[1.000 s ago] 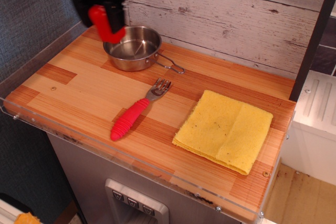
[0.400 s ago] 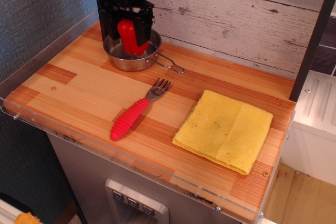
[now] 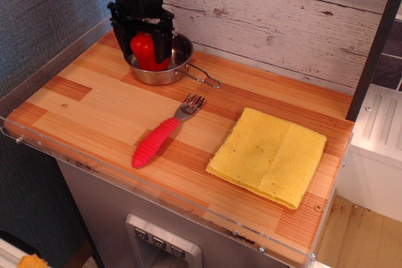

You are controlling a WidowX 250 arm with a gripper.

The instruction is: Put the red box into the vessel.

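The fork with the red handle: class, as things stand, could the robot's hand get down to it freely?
Probably yes. The fork lies alone on open wood, nothing on or over it. But the hand sits over the pan around the red pepper, so it must let go first.

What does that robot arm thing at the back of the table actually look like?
It is almost entirely black. The end effector is a boxy black frame with two straight, flat fingers pointing downward. Above it rises a chunky dark body that runs out of the top of the picture. A thin dark cable loops out near its upper right. There is a small pale patch between the fingers. I can make out no markings or labels.
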